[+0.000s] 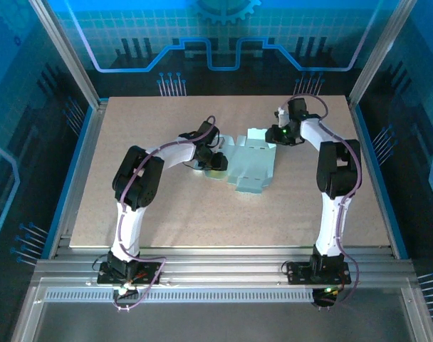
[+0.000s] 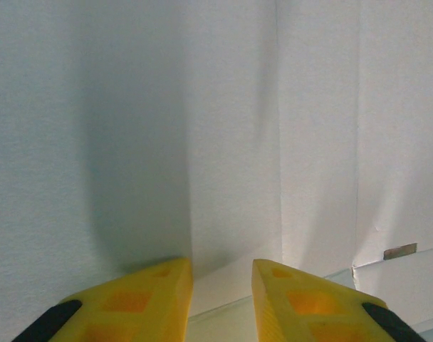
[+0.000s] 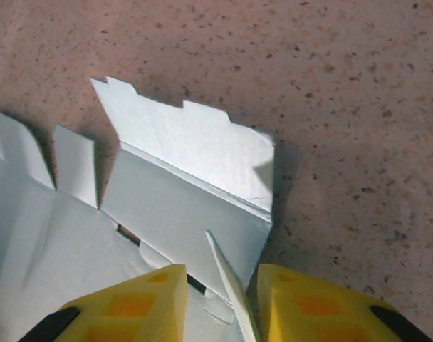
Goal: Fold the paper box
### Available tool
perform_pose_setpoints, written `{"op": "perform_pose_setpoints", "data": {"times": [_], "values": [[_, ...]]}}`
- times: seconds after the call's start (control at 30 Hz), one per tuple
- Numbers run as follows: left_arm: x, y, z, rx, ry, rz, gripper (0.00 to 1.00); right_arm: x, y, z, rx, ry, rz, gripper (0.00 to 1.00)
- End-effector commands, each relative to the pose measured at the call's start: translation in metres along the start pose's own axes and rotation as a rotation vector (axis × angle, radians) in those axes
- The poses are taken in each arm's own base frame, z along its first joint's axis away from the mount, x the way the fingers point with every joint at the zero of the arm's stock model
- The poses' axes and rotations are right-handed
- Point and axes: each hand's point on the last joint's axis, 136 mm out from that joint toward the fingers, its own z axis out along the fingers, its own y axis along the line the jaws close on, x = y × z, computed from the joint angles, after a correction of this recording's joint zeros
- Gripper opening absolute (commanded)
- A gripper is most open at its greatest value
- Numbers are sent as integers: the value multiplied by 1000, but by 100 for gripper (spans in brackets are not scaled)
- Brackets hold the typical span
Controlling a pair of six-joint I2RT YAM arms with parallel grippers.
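Yellow fingers point(image 3: 142, 303) of our right gripper point(image 3: 221, 279) stand apart and released. A thin upright flap point(image 3: 218, 249) of the paper box point(image 3: 181, 178) rises in the gap between them and touches neither pad, as far as we can see. Just ahead of these jaws a notched side panel point(image 3: 195, 135) leans up from its crease. To their left the rest of the blank lies flat, and to their right is bare speckled table point(image 3: 359, 107).

Our left gripper point(image 2: 222, 274) also has its jaws part-way open, clenched on nothing. Plain pale card stands close in front of them and runs on beneath the gap, with a crease line ahead and to the right.

We judge the card to be light, thin and springy. It should bend readily along its scored lines, but it is likely to slide on the table, buckle if pushed mid-panel, and tear at the slots. The best hold looks to be low on a flap, near its crease, with the other jaws pinning the blank down.

From above, the blank lies between the two sets of jaws. The left arm point(image 1: 138, 178) reaches forward with its elbow bent and its wrist turned inward onto the blank's near-left edge. The right arm point(image 1: 337, 167) stands taller, with its forearm swung inward and its wrist tipped down over the far corner.
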Motion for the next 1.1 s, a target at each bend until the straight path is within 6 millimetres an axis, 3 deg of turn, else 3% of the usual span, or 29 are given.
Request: {"op": "perform_pose_setpoints", "data": {"times": [0.0, 0.2, 0.4, 0.77, 0.9, 1.07], "values": [[17, 10, 10, -16, 84, -20, 30, 13, 18, 7, -9, 74, -92, 33], [18, 9, 9, -12, 85, -23, 30, 31, 28, 11, -19, 146, -152, 32], [19, 8, 9, -14, 85, -22, 31, 53, 31, 11, 29, 275, -263, 23], [19, 10, 10, -21, 89, -25, 31, 81, 22, -4, 89, 443, -380, 14], [19, 11, 11, -22, 92, -26, 31, 87, 30, -1, 53, 466, -403, 9], [20, 12, 11, -28, 95, -26, 31, 104, 43, -2, 18, 522, -496, 10]]}}
